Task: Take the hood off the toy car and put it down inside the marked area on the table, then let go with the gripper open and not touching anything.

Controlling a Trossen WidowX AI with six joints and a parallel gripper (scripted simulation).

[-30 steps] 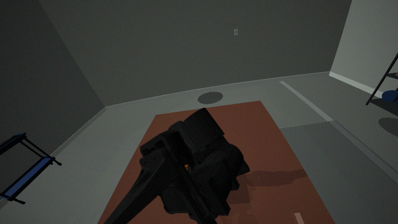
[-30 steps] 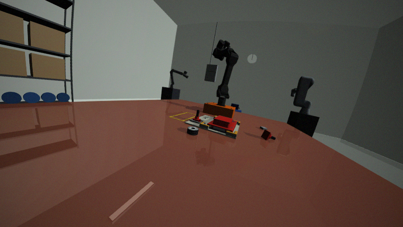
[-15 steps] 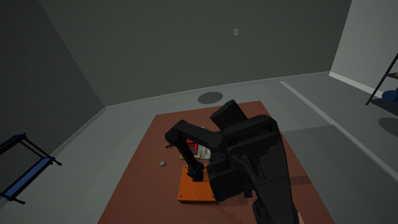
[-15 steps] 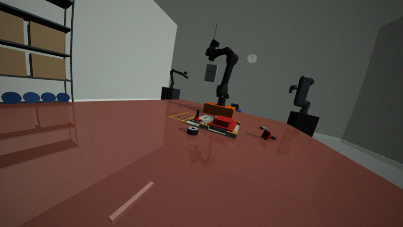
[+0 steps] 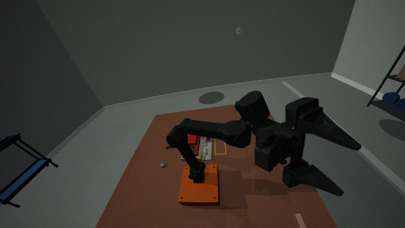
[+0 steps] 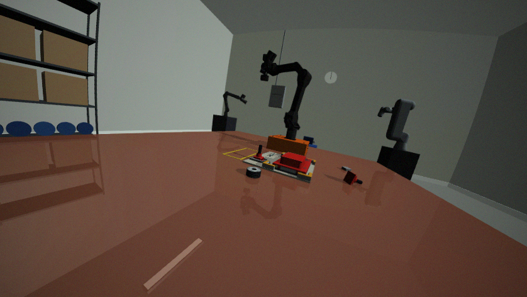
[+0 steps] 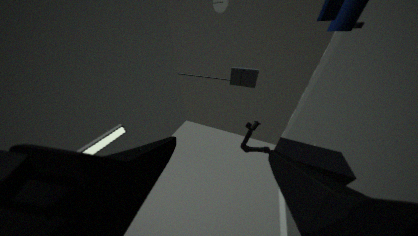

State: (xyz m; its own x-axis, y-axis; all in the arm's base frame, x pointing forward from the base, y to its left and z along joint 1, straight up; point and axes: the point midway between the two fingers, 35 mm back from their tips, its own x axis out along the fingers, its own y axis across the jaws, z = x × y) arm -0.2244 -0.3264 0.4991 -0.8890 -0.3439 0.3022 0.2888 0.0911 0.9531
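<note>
The toy car point(image 5: 209, 155) point(image 6: 312, 170) is a light, flat chassis with yellow corner pieces. A red stepped part point(image 5: 192, 139) point(image 6: 293, 159), apparently the hood, sits on it, partly behind my arm in the top view. The marked area point(image 5: 220, 154) point(image 6: 241, 158) is a yellow outline on the table beside the car, with nothing seen inside it. My gripper point(image 5: 350, 170) point(image 7: 221, 147) is open and empty, high above the table and well away from the car. The wrist view shows only room walls and background between the fingers; neither car nor outline shows there.
A red post with a black stem point(image 5: 208, 139) point(image 6: 260, 156) stands on the chassis. A wheel point(image 6: 253, 172), a small grey block point(image 5: 162, 164) point(image 6: 346, 168) and a tipped red piece point(image 6: 349, 177) lie around the car. My arm stands on an orange base point(image 5: 209, 184) point(image 6: 274, 143).
</note>
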